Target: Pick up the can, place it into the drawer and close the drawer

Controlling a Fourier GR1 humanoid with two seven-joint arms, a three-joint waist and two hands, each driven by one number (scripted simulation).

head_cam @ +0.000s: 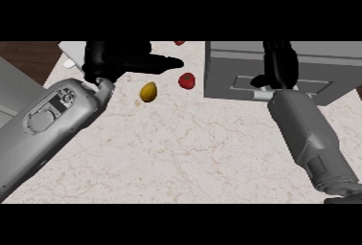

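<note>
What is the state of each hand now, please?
Left hand: open, fingers straight, holding nothing visible.
Right hand: over the drawer; open or shut cannot be told.

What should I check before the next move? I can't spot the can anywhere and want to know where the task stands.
1. Can in view: not ok; no can shows on the counter.
2. Can inside the drawer unit: cannot tell; its inside is not visible.
3. Right hand at the drawer unit: ok; it lies over the unit's top and front.
4. Right hand's fingers: cannot tell; they run dark against the unit.
5. Left hand out of the way: ok; it sits at the upper left, fingers straight, holding nothing.
6. Yellow fruit and red fruit clear of the drawer unit: ok; both lie left of it.
</note>
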